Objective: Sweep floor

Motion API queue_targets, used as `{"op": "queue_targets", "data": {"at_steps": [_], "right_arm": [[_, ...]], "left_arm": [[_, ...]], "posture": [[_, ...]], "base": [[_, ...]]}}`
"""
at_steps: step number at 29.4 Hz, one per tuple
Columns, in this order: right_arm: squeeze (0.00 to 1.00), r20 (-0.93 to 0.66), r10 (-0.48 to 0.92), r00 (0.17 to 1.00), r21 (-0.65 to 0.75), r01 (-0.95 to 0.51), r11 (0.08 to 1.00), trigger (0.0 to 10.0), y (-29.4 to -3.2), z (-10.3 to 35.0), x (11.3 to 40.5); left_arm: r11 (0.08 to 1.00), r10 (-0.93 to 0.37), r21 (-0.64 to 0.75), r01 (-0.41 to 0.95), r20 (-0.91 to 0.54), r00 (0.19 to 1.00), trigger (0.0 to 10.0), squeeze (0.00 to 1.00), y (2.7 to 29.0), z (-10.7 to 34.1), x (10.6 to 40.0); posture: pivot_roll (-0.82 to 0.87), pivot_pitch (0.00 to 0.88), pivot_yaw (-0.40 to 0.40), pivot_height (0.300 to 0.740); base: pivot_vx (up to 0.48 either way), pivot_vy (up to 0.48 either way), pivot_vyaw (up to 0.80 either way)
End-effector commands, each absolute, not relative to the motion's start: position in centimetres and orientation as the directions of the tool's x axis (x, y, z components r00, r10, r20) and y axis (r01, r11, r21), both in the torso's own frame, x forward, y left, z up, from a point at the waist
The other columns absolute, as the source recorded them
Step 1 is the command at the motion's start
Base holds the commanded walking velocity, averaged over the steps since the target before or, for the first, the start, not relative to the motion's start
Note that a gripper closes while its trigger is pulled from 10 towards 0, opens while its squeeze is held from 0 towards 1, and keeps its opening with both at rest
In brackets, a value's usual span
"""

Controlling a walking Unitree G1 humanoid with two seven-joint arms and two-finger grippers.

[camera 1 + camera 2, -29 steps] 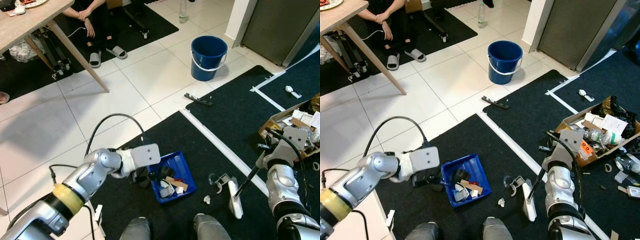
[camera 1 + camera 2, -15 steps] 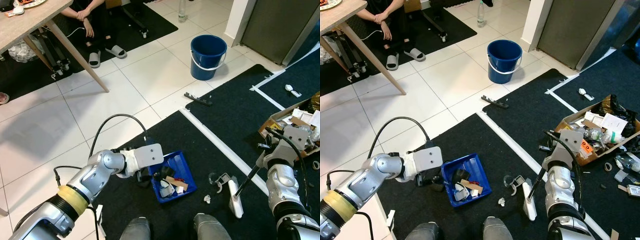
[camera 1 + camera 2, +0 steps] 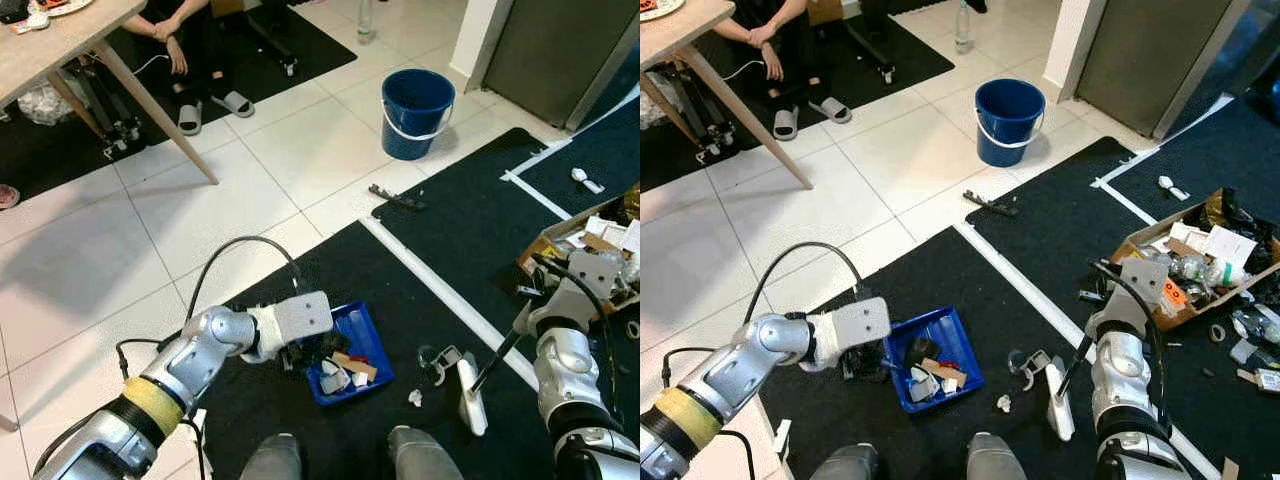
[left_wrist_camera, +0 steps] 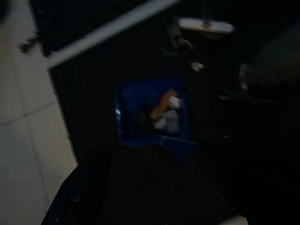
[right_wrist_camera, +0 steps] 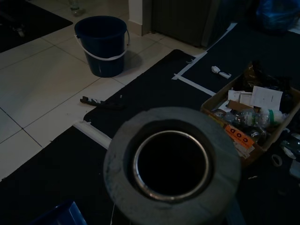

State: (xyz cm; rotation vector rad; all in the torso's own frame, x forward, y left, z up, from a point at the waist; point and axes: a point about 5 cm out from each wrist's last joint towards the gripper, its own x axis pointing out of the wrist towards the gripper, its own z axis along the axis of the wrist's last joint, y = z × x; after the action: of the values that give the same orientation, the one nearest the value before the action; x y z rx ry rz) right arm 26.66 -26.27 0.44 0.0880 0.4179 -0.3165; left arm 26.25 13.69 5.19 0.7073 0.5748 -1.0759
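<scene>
The broom rests its white head [image 3: 470, 396] on the black carpet [image 3: 340, 262], and its thin black handle [image 3: 495, 362] slants up to the right gripper [image 3: 522, 322]. Its hold there is hidden by the wrist, so whether its grip is closed cannot be told; the right wrist view looks straight at the grey, ring-lined end of the handle [image 5: 171, 161].

Just beside the broom head, toward the robot's left, lie a small white scrap [image 3: 413, 398] and a metal clip [image 3: 438, 360]. Further left sits the blue dustpan [image 3: 352, 322], with white and brown scraps in it. The left gripper [image 3: 300, 353] is at the dustpan's left side under its white wrist plate; how far open it is cannot be made out.

A white tape strip [image 3: 440, 300] runs just beyond the broom. Well beyond it stand a blue bucket [image 3: 417, 113] and a black bar [image 3: 396, 199] on the tiles. A cardboard box [image 3: 580, 240] of rubbish sits near the right arm.
</scene>
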Motion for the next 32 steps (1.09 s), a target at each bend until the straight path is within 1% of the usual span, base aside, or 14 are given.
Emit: {"op": "queue_targets", "data": {"at_steps": [1,10,21,22,24,25,32], "right_arm": [[0.0,-0.549,-0.258,0.795,0.081,0.358,0.93,10.0,-25.2,-2.4,24.5],[0.0,-0.546,-0.26,0.797,0.082,0.36,0.929,10.0,-25.3,-2.2,24.6],[0.0,-0.545,-0.254,0.799,0.079,0.35,0.933,10.0,-25.2,-2.2,24.8],[0.0,-0.543,-0.251,0.801,0.078,0.346,0.935,10.0,-25.2,-2.1,24.9],[0.0,-0.542,-0.251,0.802,0.078,0.345,0.935,10.0,-25.1,-2.1,24.9],[0.0,-0.541,-0.25,0.803,0.078,0.344,0.936,10.0,-25.1,-2.1,25.0],[0.0,-0.532,-0.237,0.813,0.085,0.33,0.94,10.0,-24.7,-1.8,25.4]], "left_arm": [[0.316,-0.588,0.254,0.914,-0.704,0.399,10.0,0.0,13.5,5.4,26.7],[0.319,-0.591,0.258,0.912,-0.698,0.404,10.0,0.0,13.1,5.2,26.8],[0.363,-0.593,0.265,0.893,-0.673,0.441,10.0,0.0,12.6,4.4,26.9],[0.39,-0.598,0.263,0.882,-0.656,0.46,4.1,0.0,12.4,4.1,26.9],[0.401,-0.601,0.261,0.878,-0.649,0.467,4.1,0.0,12.4,4.0,27.0],[0.409,-0.603,0.257,0.876,-0.643,0.471,0.0,0.0,12.3,3.9,26.9],[0.451,-0.606,0.268,0.851,-0.608,0.513,0.0,0.0,11.8,3.9,27.5]], "posture": [[0.03,0.088,0.043,0.74],[0.03,0.086,0.042,0.74],[0.03,0.08,0.038,0.74],[0.03,0.073,0.039,0.74],[0.03,0.073,0.039,0.74],[0.03,0.071,0.039,0.74],[0.02,0.055,0.037,0.74]], "base": [[0.0,0.0,0.0],[0.0,0.0,0.0],[0.0,0.0,0.0],[0.0,0.0,0.0],[0.0,0.0,0.0],[0.0,0.0,0.0],[0.0,0.0,0.0]]}}
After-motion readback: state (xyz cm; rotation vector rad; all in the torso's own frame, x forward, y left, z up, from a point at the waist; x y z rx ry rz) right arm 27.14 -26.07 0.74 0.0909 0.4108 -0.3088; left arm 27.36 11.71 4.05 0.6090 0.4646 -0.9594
